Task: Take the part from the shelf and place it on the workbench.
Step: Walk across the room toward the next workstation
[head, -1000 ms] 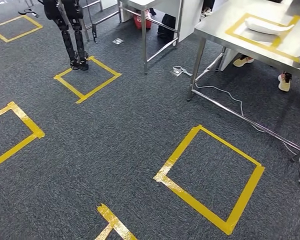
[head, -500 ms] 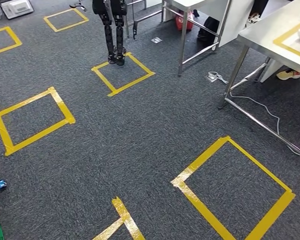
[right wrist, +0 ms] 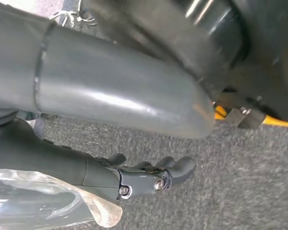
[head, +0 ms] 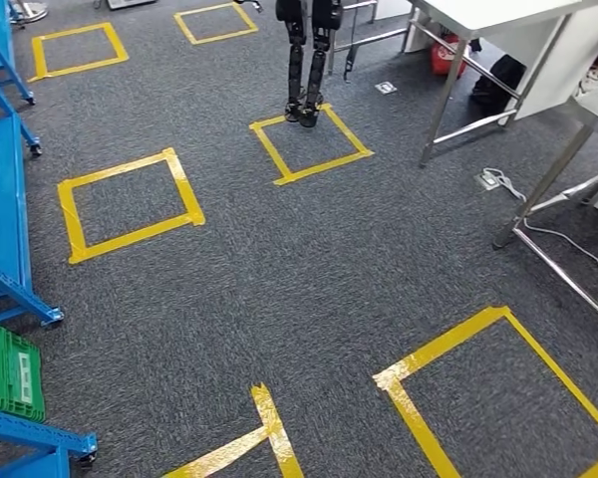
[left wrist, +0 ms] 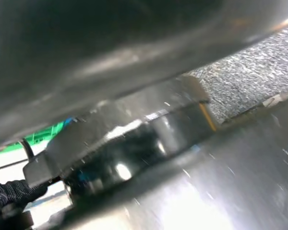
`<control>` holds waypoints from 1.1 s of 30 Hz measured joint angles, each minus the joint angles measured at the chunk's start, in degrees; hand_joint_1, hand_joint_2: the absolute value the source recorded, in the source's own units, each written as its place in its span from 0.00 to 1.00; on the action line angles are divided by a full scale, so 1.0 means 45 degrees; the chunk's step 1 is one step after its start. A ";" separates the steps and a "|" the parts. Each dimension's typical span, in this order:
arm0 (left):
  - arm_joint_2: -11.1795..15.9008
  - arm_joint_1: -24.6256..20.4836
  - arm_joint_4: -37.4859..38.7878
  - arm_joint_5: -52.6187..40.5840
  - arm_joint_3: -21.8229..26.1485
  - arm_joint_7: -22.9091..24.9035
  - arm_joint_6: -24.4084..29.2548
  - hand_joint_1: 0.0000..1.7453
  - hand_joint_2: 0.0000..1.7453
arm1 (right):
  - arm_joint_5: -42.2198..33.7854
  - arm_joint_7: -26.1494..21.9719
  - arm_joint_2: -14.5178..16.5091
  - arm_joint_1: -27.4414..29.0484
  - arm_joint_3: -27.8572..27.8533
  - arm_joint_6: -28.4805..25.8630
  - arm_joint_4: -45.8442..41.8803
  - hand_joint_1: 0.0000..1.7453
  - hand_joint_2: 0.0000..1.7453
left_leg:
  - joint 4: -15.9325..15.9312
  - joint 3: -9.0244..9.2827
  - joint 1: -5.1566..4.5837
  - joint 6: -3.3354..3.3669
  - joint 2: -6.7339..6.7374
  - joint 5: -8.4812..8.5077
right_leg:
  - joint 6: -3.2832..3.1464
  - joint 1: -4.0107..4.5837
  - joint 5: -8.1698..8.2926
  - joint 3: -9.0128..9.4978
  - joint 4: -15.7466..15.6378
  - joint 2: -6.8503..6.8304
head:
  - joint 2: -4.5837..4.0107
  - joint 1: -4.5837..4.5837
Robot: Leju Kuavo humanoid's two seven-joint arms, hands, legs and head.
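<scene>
A blue shelf [head: 10, 199] with green bins [head: 10, 368] stands along the left edge of the head view. At the right edge is a corner of the steel workbench [head: 597, 105], with its leg [head: 540, 189] below. No part can be made out on the shelf from here. In the right wrist view my right hand [right wrist: 142, 175] hangs over the carpet. Its dark fingers [right wrist: 171, 170] are stretched out, the thick thumb [right wrist: 117, 96] stands apart, and nothing is between them. A clear film [right wrist: 44, 201] lies beside the palm. My left hand [left wrist: 8, 196] is a blurred dark shape.
Yellow tape squares [head: 127, 204] mark the grey carpet. Another robot's black legs [head: 307, 60] stand on a far square [head: 311, 144]. A white table [head: 491, 15] is at the back right. Cables [head: 574, 249] trail under the workbench.
The whole picture has swung left as the camera turned. The workbench with its white part slid out to the right, and the blue shelf came in on the left.
</scene>
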 joint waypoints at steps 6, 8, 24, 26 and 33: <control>-0.0008 -0.0035 0.0000 -0.0019 0.0000 0.0021 -0.0053 0.00 0.00 | 0.0050 -0.0072 -0.0008 0.0082 0.0130 0.0021 0.0033 0.00 0.00 | -0.0012 0.0017 -0.0097 0.0235 -0.1005 0.0012 | -0.0104 0.0010 -0.0993 -0.2029 0.3395 0.1173 | 0.0000 0.0113; -0.0013 -0.0037 0.0000 -0.0019 0.0000 0.0025 -0.0056 0.00 0.00 | 0.0053 -0.0081 -0.0018 0.0083 0.0138 0.0021 0.0035 0.00 0.00 | -0.0008 0.0057 -0.0110 0.0228 -0.1392 0.0011 | -0.0223 0.0011 0.0092 -0.1535 0.1839 0.1541 | 0.0000 0.0114; 0.0015 -0.0016 -0.0005 -0.0055 -0.0006 0.0030 -0.0050 0.00 0.00 | 0.0274 -0.0110 -0.0068 0.0103 0.0271 -0.0002 0.0074 0.00 0.00 | 0.1071 -0.0460 0.0039 -0.0517 0.0099 -0.0211 | -0.0463 0.0063 0.0502 -0.0136 -0.0376 0.0108 | 0.0000 -0.0028; 0.0011 -0.0039 -0.0005 -0.0068 -0.0010 0.0039 -0.0059 0.00 0.00 | 0.0306 -0.0107 -0.0068 0.0096 0.0310 -0.0005 0.0076 0.00 0.00 | 0.0115 0.0041 -0.0047 -0.0357 0.0452 0.0016 | -0.0312 0.0117 0.0372 -0.0092 -0.0361 -0.0142 | 0.0000 -0.0012; 0.0012 -0.0058 -0.0005 -0.0074 -0.0028 0.0069 -0.0090 0.00 0.00 | 0.0324 -0.0041 -0.0068 0.0022 0.0432 -0.0064 0.0080 0.00 0.00 | -0.0085 0.0074 -0.0046 0.0165 -0.0340 0.0027 | -0.0046 0.0009 -0.0974 -0.0992 0.1857 0.0890 | 0.0001 0.0130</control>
